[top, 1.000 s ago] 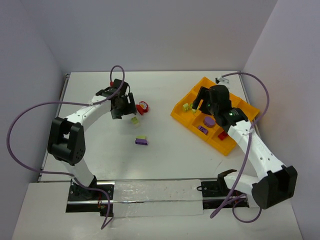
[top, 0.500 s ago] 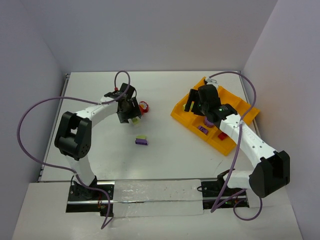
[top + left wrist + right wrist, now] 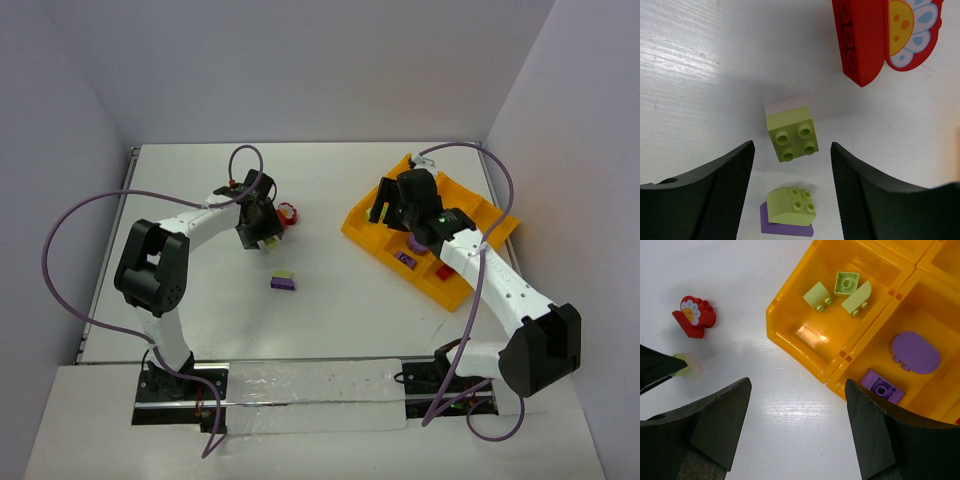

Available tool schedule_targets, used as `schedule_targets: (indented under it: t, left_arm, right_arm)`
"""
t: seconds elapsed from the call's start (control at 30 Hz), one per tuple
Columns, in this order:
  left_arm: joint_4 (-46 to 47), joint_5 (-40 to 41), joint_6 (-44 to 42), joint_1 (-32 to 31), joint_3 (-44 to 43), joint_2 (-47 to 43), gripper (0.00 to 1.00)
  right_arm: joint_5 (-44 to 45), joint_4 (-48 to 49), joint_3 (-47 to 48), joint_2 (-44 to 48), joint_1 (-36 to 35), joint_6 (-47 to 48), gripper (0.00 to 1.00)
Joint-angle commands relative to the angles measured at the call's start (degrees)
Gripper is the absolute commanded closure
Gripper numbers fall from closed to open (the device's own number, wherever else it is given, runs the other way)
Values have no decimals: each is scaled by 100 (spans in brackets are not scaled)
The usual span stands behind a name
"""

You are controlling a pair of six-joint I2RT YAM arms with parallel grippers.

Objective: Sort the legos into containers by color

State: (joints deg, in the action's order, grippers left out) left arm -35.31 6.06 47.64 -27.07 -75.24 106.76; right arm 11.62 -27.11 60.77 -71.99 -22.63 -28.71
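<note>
Pale lavender-grey walls close in a white table, whose top shows fine streaks in the wrist views. The orange-yellow tray lies askew at the far right. Its corner compartment holds three pale green pieces, and the next one holds a purple oval plate and a purple brick. The right gripper hangs above bare table just beside that corner, fingers spread and empty. The left gripper is low at centre-left, its fingers parted to either side of a pale green two-by-two brick, with a gap on both sides. Near it lie a red brick carrying a printed daisy and a green-on-purple clump.
</note>
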Motion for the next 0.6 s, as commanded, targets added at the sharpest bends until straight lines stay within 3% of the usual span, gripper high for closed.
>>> schedule_targets:
  t: [0.0, 0.57]
  left_arm:
    - [191, 115, 52, -26, -118, 55, 32]
    - [217, 134, -27, -62, -105, 127, 36]
  right_arm:
    - [130, 136, 106, 212, -31, -12, 17]
    - [42, 206, -14, 283, -39, -81, 17]
